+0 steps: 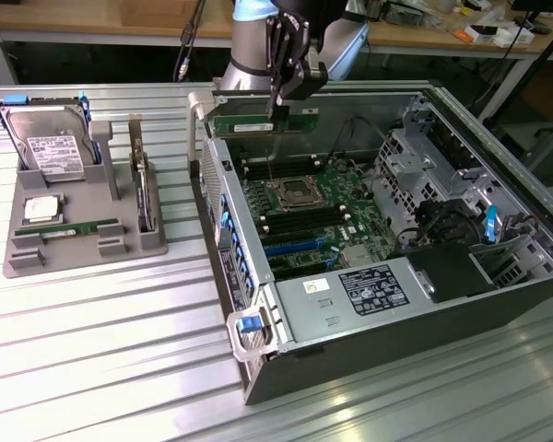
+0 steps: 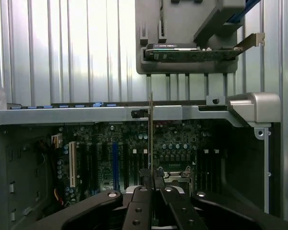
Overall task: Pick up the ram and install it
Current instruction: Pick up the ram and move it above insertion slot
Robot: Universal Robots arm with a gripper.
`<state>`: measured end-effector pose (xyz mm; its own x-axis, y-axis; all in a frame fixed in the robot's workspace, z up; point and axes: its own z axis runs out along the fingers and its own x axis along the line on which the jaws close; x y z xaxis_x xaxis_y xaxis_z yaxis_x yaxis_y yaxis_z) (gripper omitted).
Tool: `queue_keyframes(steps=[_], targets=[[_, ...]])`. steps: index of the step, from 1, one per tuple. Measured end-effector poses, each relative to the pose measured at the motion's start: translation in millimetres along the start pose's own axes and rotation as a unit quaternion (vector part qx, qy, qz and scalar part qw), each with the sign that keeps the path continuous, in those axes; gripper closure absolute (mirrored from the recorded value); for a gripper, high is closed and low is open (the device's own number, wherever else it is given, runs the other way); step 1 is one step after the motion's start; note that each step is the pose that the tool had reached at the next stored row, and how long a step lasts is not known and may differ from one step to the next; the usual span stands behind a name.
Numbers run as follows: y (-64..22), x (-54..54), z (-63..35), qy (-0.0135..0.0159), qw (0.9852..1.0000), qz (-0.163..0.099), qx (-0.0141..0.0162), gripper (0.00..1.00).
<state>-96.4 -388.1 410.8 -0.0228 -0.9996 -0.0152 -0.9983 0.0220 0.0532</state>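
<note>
My gripper [image 1: 278, 112] is shut on the ram [image 1: 249, 122], a long thin green board held level on its edge. It hangs above the far side of the open computer case [image 1: 498, 184], over the motherboard [image 1: 346, 216]. In the wrist view the ram [image 2: 150, 129] appears edge-on as a thin upright strip rising from between my gripper's [image 2: 152, 181] closed fingers. The motherboard's [image 2: 177, 148] black slots and CPU socket [image 1: 293, 192] lie beneath it.
A grey parts tray [image 1: 23, 253] stands at the exterior view's left, holding a hard drive [image 1: 51, 138], a square silver CPU [image 1: 41, 209], an upright card [image 1: 143, 180] and a green strip [image 1: 74, 228]. The power supply [image 1: 350, 295] and drive cage [image 1: 424, 157] fill the case's other parts.
</note>
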Motion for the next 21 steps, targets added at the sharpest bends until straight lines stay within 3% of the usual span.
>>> queue_keyframes(steps=[13,21], targets=[[-15.8,-0.4,-0.9,0.0,1.0,0.0,0.0,0.88],[-31.3,-0.7,-1.7,0.0,1.0,0.0,0.0,0.88]])
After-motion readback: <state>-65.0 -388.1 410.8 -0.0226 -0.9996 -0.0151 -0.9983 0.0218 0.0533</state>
